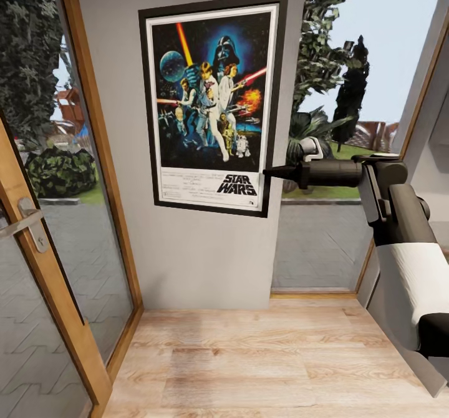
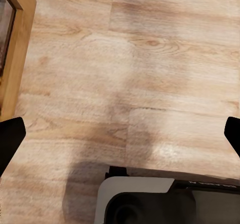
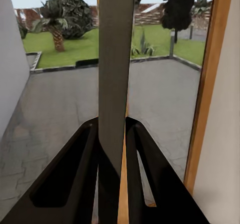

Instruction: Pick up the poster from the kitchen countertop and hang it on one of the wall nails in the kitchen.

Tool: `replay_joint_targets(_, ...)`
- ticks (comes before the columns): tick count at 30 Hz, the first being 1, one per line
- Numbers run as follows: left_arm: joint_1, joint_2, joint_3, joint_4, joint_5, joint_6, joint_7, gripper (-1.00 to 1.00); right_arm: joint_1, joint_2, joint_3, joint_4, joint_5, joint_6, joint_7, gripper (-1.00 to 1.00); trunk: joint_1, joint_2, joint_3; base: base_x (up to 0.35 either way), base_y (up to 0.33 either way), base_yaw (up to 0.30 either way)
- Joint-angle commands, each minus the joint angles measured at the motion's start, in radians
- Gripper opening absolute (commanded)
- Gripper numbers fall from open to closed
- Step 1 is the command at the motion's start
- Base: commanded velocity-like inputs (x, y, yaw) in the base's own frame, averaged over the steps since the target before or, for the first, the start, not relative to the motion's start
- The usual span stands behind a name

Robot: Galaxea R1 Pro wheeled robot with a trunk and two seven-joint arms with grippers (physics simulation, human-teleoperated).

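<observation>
Black-framed and upright, the poster [image 1: 212, 103] is held up in the air in front of the grey wall [image 1: 193, 256] between two tall windows, its "STAR WARS" lettering at the bottom; my right gripper [image 1: 269, 171] reaches in from the side and pinches its lower right edge. In my right wrist view the poster [image 3: 115, 73] shows edge-on as a thin grey strip (it runs straight up the middle), and my right gripper [image 3: 111, 134] has its two dark fingers [image 3: 80, 154] closed against it on either side; beyond the glass are paving, lawn and trees. My left gripper [image 2: 120, 131] hangs over the pale wood floor [image 2: 150, 58] with its fingertips [image 2: 11, 134] spread wide at the picture's edges, holding nothing; part of my own base shows beneath it. A wooden door frame [image 1: 43, 262] with a metal handle [image 1: 22, 218] stands at my left.
</observation>
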State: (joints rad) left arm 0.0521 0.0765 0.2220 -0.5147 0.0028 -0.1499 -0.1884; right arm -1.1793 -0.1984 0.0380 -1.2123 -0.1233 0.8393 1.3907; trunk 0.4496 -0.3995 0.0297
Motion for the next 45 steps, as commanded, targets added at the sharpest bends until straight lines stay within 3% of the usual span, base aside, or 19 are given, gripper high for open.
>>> replay_joint_targets(1, 0.0, 0.002, 0.008, -0.001, 0.0, 0.0, -0.008, 1.0, 0.0, -0.001, 0.002, 0.0, -0.007, 0.011, 0.001, -1.0, 0.0, -0.001, 0.0, 0.011, 0.0, 0.0)
replay_joint_targets(13, 0.0, 0.008, 0.014, -0.001, 0.0, 0.0, -0.008, 1.0, 0.0, -0.001, 0.0, -0.001, -0.007, 0.011, 0.001, -1.0, 0.0, -0.001, 0.0, 0.066, 0.0, 0.0)
replay_joint_targets(45, 0.0, 0.008, 0.014, -0.001, 0.0, 0.001, -0.008, 1.0, 0.0, -0.001, 0.0, -0.003, -0.007, 0.011, 0.001, -1.0, 0.0, -0.001, 0.0, 0.326, 0.0, 0.0)
